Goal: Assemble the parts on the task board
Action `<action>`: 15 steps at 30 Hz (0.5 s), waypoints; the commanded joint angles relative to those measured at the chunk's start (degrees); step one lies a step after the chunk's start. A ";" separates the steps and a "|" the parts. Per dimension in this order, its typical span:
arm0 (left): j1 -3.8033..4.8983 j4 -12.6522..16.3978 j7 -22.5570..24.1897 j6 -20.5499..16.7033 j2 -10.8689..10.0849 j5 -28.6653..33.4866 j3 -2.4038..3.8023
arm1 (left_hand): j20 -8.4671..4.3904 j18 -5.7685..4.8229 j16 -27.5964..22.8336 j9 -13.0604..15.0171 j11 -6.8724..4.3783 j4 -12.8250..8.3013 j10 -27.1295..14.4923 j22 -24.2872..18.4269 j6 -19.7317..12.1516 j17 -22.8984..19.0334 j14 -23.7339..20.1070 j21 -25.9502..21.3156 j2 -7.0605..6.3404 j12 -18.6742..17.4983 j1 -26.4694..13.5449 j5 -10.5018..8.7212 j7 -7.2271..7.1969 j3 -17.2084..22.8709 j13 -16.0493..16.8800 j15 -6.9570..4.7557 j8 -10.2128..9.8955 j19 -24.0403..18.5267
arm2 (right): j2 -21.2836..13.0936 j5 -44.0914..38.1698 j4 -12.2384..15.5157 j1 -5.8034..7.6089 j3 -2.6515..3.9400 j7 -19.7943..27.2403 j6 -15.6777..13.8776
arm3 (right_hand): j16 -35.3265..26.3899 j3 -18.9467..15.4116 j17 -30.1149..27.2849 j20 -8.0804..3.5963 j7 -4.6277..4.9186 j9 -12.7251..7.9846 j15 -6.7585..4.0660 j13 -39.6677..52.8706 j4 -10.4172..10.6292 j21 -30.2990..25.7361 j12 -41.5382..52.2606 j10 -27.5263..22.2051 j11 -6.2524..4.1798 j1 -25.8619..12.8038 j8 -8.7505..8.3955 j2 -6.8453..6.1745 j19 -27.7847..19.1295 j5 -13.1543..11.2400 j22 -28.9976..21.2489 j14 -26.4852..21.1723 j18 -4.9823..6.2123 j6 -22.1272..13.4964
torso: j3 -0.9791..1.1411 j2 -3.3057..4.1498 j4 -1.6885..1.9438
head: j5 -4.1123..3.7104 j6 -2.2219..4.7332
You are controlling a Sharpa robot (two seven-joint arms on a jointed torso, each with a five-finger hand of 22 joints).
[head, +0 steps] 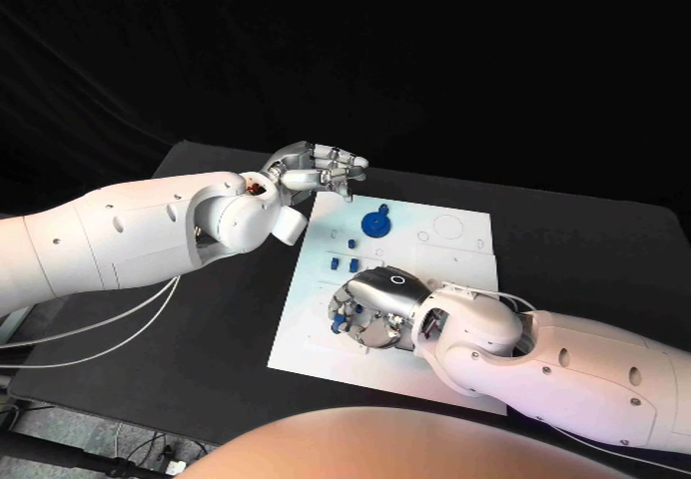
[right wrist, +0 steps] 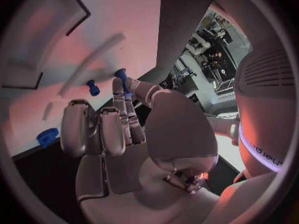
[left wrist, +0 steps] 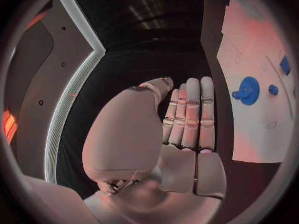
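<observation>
**Right hand holding a part up above the board's near-left; left hand parked off the far-left corner**

Task board (head: 461, 254) lying flat mid-counter (head: 216, 329), long edges running away from the robot.

Right hand (head: 377, 309) raised over the near-left area of the board, palm down, fingers (right wrist: 118, 97) holding a small blue peg (right wrist: 121, 75). One fingertip against the peg, thumb close beside it. Judged reason for the palm-down pose: picking or seating a small part calls for a fingertip approach from above. Another blue piece (head: 338, 321) partly hidden under the hand near the left edge; shape not readable.

Left hand (head: 317, 168) held above the counter just off the board's far-left corner, fingers extended side by side, released, nothing in them. Judged reason: kept clear of the working hand, near enough to steady the board or take the gear.

Blue gear (head: 377, 221) flat on the far-left part of the board, axis upright, a small knob beside it on the far side. Short blue pegs (head: 343, 263) between gear and right hand, near the left edge, apparently standing on end, long axes upright.

Judgement: assembly early; gear not yet meshed with anything.
</observation>
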 commanded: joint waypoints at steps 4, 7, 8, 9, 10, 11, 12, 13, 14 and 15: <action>0.03 0.22 0.26 0.97 0.01 0.37 0.04 | 0.22 0.75 0.13 0.06 -0.11 -0.23 -0.39 -0.05 -0.33 -0.06 -0.37 -0.41 0.17 0.27 -0.79 0.22 -0.15 -0.05 0.07 -0.08 0.04 -0.08 | 0.46 -3.37 -0.06 -0.46 -0.17 -1.20 1.73 | 0.08 -0.86 -0.27 0.02 0.20 2.88 -0.31 -0.17 -0.31 -0.83 -0.88 -0.57 0.07 -1.29 1.94 -1.06 -0.15 0.54 7.46 1.75 -0.13 -0.29 | -0.03 -0.03 0.04 | 0.01 0.01; 0.03 0.23 0.26 0.96 -0.05 0.43 0.04 | 0.22 0.75 0.13 0.06 -0.11 -0.22 -0.39 -0.05 -0.33 -0.06 -0.37 -0.41 0.17 0.27 -0.81 0.22 -0.15 -0.05 0.07 -0.08 0.04 -0.08 | 0.42 -3.47 0.11 -0.52 -0.19 -1.09 1.52 | 0.10 -1.88 -0.30 0.33 1.02 2.46 0.20 -0.23 0.05 -1.39 -1.56 -1.31 0.61 -2.92 0.76 -2.95 -0.39 3.61 7.31 1.68 -0.06 -2.41 | -0.05 -0.04 0.01 | 0.03 0.01; 0.03 0.24 0.26 0.96 -0.06 0.44 0.04 | 0.22 0.75 0.13 0.06 -0.11 -0.22 -0.39 -0.05 -0.33 -0.06 -0.37 -0.41 0.17 0.27 -0.81 0.22 -0.15 -0.05 0.07 -0.08 0.04 -0.08 | 0.40 -3.46 0.14 -0.52 -0.19 -1.08 1.47 | 0.10 -2.16 -0.29 0.44 1.25 2.30 0.32 -0.25 0.14 -1.49 -1.69 -1.55 0.84 -3.28 0.36 -3.42 -0.43 4.01 7.29 1.66 -0.05 -3.07 | -0.05 -0.05 0.01 | 0.03 0.01; 0.03 0.25 0.26 0.97 -0.10 0.46 0.04 | 0.22 0.75 0.13 0.06 -0.11 -0.22 -0.39 -0.05 -0.33 -0.06 -0.37 -0.41 0.17 0.27 -0.81 0.22 -0.15 -0.05 0.07 -0.08 0.04 -0.08 | 0.28 -3.46 0.27 -0.54 -0.20 -1.19 1.04 | 0.17 -3.00 -0.21 0.69 1.49 2.02 0.57 -0.18 0.45 -1.65 -1.75 -1.81 1.13 -4.15 -0.31 -4.39 -0.50 4.42 7.26 1.64 -0.03 -4.07 | -0.03 -0.04 0.01 | 0.02 0.01; 0.03 0.26 0.26 0.97 -0.11 0.46 0.04 | 0.22 0.75 0.13 0.06 -0.11 -0.22 -0.39 -0.05 -0.33 -0.06 -0.37 -0.41 0.17 0.27 -0.81 0.22 -0.15 -0.05 0.07 -0.08 0.04 -0.08 | 0.19 -3.45 0.34 -0.55 -0.21 -1.35 0.70 | 0.16 -3.31 -0.27 0.75 1.46 1.93 0.60 -0.16 0.56 -1.64 -1.76 -1.93 1.15 -4.40 -0.54 -4.68 -0.49 4.41 7.27 1.62 -0.03 -4.37 | -0.01 -0.04 0.01 | 0.02 0.01; 0.03 0.26 0.26 0.97 -0.12 0.47 0.04 | 0.22 0.75 0.13 0.06 -0.11 -0.22 -0.39 -0.05 -0.33 -0.06 -0.37 -0.41 0.17 0.27 -0.81 0.22 -0.15 -0.05 0.07 -0.08 0.04 -0.08 | 0.13 -3.43 0.39 -0.56 -0.21 -1.45 0.49 | 0.16 -3.39 -0.27 0.76 1.44 1.90 0.61 -0.15 0.59 -1.68 -1.76 -1.95 1.14 -4.47 -0.63 -4.76 -0.50 4.36 7.26 1.62 -0.02 -4.52 | -0.01 -0.05 0.01 | 0.02 0.01; 0.03 0.27 0.26 0.97 -0.13 0.48 0.04 | 0.22 0.75 0.13 0.06 -0.11 -0.22 -0.39 -0.05 -0.33 -0.06 -0.37 -0.41 0.17 0.27 -0.81 0.22 -0.15 -0.05 0.07 -0.08 0.04 -0.08 | -0.04 -3.44 0.50 -0.58 -0.21 -1.68 0.00 | 0.20 -3.75 -0.21 0.81 1.34 1.71 0.60 -0.09 0.74 -1.73 -1.73 -2.00 1.10 -4.73 -1.10 -5.06 -0.52 4.11 7.26 1.62 0.00 -5.20 | -0.01 -0.05 0.02 | 0.04 0.01; 0.03 0.28 0.26 0.99 -0.15 0.49 0.04 | 0.24 0.74 0.15 0.06 -0.10 -0.12 -0.45 -0.09 -0.36 -0.07 -0.38 -0.46 0.22 0.34 -1.00 0.20 -0.14 -0.06 0.07 -0.06 0.06 -0.08 | -0.30 -3.43 0.67 -0.63 -0.21 -1.98 -0.68 | 0.30 -4.12 -0.05 0.82 1.20 1.32 0.53 0.00 0.98 -1.55 -1.61 -1.91 0.99 -5.05 -2.05 -5.32 -0.43 3.86 7.35 1.66 -0.02 -6.69 | 0.01 -0.04 0.03 | 0.04 0.01; 0.03 0.28 0.26 0.99 -0.17 0.50 0.04 | 0.25 0.74 0.16 0.06 -0.09 -0.05 -0.48 -0.11 -0.36 -0.07 -0.38 -0.49 0.25 0.37 -1.11 0.19 -0.15 -0.07 0.07 -0.05 0.07 -0.08 | -0.56 -3.39 0.83 -0.66 -0.21 -2.20 -1.29 | 0.32 -4.41 -0.07 0.79 1.07 1.06 0.43 0.05 1.11 -1.55 -1.55 -1.94 0.85 -5.17 -2.70 -5.51 -0.41 3.77 7.37 1.65 0.00 -7.67 | 0.03 -0.04 0.03 | 0.03 0.01; 0.03 0.28 0.27 0.99 -0.20 0.51 0.04 | 0.25 0.74 0.16 0.06 -0.09 -0.05 -0.48 -0.11 -0.36 -0.07 -0.38 -0.49 0.25 0.37 -1.11 0.19 -0.15 -0.07 0.07 -0.05 0.07 -0.08 | -0.93 -3.24 1.05 -0.69 -0.20 -2.44 -2.21 | 0.29 -4.59 -0.16 0.75 1.03 0.95 0.36 0.08 1.17 -1.67 -1.55 -2.00 0.76 -5.23 -2.95 -5.65 -0.45 3.73 7.33 1.63 0.03 -8.03 | 0.04 -0.06 0.02 | 0.05 0.01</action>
